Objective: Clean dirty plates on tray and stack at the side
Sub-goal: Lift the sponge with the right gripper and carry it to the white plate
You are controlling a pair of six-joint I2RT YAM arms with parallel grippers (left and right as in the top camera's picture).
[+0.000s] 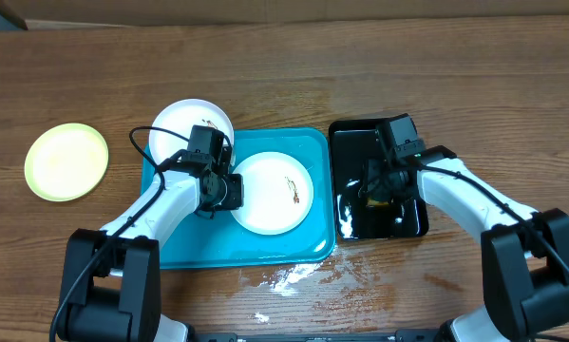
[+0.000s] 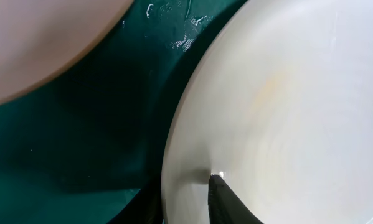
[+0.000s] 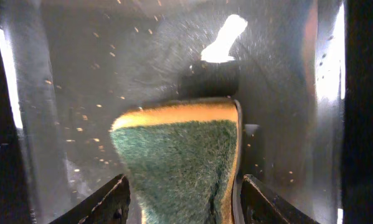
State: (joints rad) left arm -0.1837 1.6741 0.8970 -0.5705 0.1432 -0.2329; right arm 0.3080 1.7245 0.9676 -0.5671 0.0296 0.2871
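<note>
A white plate (image 1: pixel 275 193) with a small brown smear lies on the turquoise tray (image 1: pixel 256 249). My left gripper (image 1: pixel 223 190) is closing on its left rim; in the left wrist view the plate (image 2: pixel 286 112) has one finger above and one below at the gripper (image 2: pixel 186 200). A second white plate (image 1: pixel 184 125) rests over the tray's far left corner, also in the left wrist view (image 2: pixel 43 37). The pale yellow-green plate (image 1: pixel 66 161) lies on the table at far left. My right gripper (image 1: pixel 379 186) (image 3: pixel 186 199) is closing on a green and yellow sponge (image 3: pixel 180 155) in the black tray (image 1: pixel 355 152).
The glossy black tray (image 3: pixel 142 50) is wet and speckled, just right of the turquoise tray. Water is spilled on the wooden table (image 1: pixel 286 277) in front of the turquoise tray. The tray's wet bottom (image 2: pixel 93 137) shows between the two white plates.
</note>
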